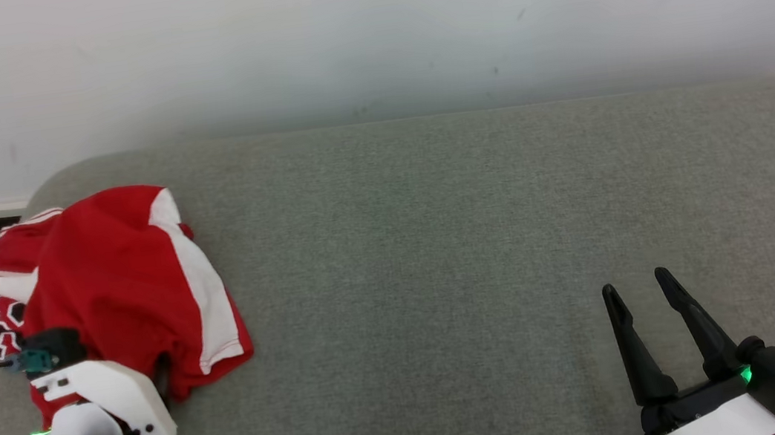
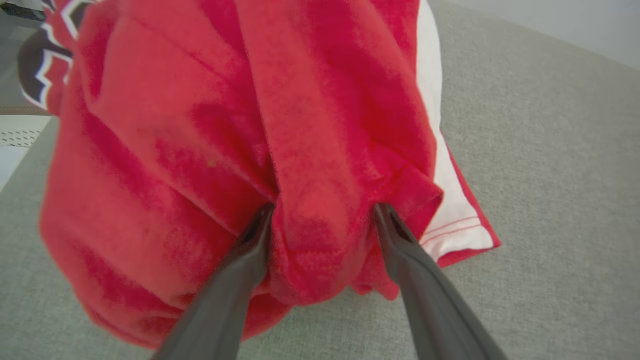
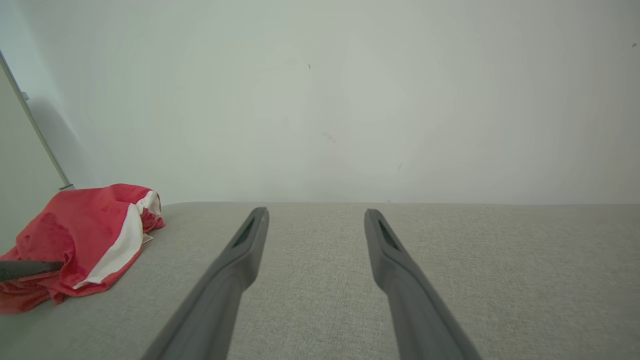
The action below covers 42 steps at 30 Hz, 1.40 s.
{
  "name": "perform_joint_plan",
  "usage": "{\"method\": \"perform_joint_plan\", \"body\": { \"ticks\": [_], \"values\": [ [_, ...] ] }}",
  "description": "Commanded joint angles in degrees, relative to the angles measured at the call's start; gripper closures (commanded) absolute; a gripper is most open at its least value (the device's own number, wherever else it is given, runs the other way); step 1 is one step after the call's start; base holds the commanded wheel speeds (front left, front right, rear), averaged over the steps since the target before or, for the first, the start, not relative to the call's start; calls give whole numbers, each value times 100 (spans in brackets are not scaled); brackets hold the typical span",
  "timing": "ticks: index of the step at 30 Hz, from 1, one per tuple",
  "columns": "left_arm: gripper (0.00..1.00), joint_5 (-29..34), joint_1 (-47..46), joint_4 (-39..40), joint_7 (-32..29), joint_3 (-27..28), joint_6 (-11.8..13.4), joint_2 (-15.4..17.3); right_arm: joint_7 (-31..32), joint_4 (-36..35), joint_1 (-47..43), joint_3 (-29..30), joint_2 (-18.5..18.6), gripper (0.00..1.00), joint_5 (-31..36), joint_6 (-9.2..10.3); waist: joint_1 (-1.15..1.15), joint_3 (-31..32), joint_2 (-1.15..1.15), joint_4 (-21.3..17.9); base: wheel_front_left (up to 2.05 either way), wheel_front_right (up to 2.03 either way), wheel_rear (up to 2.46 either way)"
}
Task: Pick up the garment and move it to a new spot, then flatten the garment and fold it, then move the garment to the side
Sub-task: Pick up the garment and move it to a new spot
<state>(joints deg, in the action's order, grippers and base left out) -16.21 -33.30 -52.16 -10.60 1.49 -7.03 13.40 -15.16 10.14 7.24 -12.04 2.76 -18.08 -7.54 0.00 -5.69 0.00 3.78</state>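
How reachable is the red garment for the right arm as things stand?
Probably, at a stretch. Only bare grey cushion lies between the open right claw and the garment, so nothing blocks it. But the garment sits far left, where the open left claw straddles a fold.

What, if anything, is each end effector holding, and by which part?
Nothing yet: left end effector open astride a red garment fold; right end effector open, empty.

The head camera looks forward and down from well back over the grey cushion to the wall, with the red garment at nine o'clock. The left wrist camera faces that garment from very near (its weave blurs, perhaps from closeness). The right wrist camera skims low toward the wall, sharing the garment at eight o'clock.
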Motion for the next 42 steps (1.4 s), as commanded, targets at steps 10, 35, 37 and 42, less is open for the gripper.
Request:
{"method": "perform_joint_plan", "body": {
  "ticks": [10, 35, 37, 42],
  "values": [
    [100, -218, -173, -715, 496, -154, -44, 186, 2, 11, 32, 37, 24, 0, -4, 10, 0, -58, 0, -308, 0, 0, 0],
    [100, -508, -1032, 1608, 512, -1699, -50, 708, 2, 71, -309, 41, 26, 0, -174, 10, 0, 781, 0, -364, 0, 0, 0],
    [100, -555, -1071, 1967, 393, -1753, -50, 727, 2, 77, -332, 40, 25, 0, -178, 10, 0, 809, 0, -493, 0, 0, 0],
    [100, -658, -988, 2806, 102, -1925, -47, 573, 3, 54, -339, 83, 24, 0, -176, 10, 0, 830, 0, -869, 0, 0, 0]
  ]
}}
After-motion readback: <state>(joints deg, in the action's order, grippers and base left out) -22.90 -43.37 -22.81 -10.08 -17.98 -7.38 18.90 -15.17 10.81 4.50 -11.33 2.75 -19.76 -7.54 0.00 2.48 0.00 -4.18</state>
